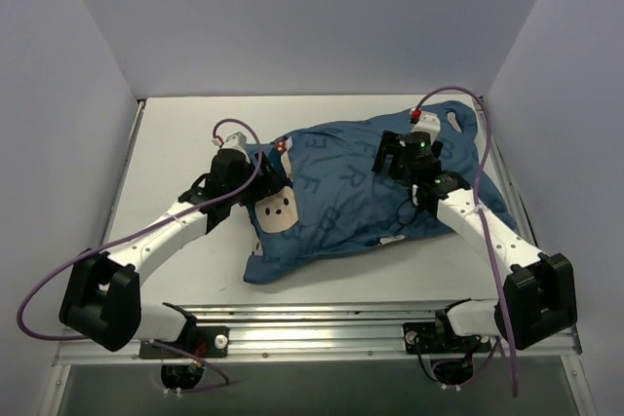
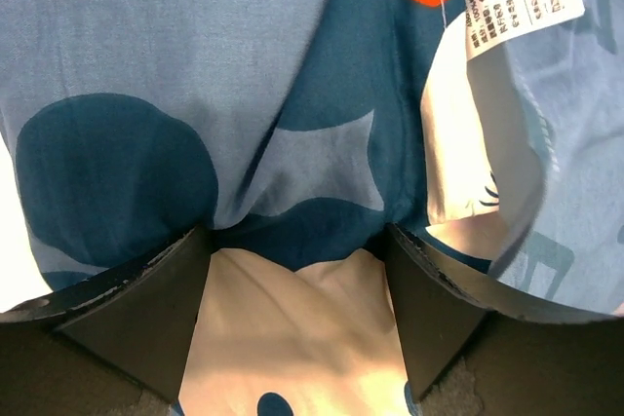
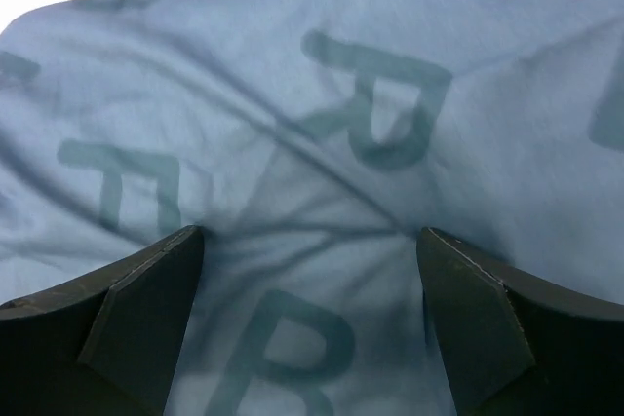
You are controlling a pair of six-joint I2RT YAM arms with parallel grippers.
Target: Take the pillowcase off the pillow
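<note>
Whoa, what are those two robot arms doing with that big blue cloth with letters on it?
That is a pillowcase lying on the table, puffed up as if a pillow is inside, though none shows. The left gripper presses into its left edge by a cartoon face, open, with cloth bunched between its fingers. The right gripper presses on the lettered cloth farther right, also open. Nothing has come off yet.

Dark blue, lettered pillowcase [image 1: 341, 207] lies rumpled on the white table [image 1: 175, 143], stretching from the centre toward the far right corner; left gripper [image 1: 263, 178] meets its left end; right gripper [image 1: 397, 155] presses near its middle.
</note>
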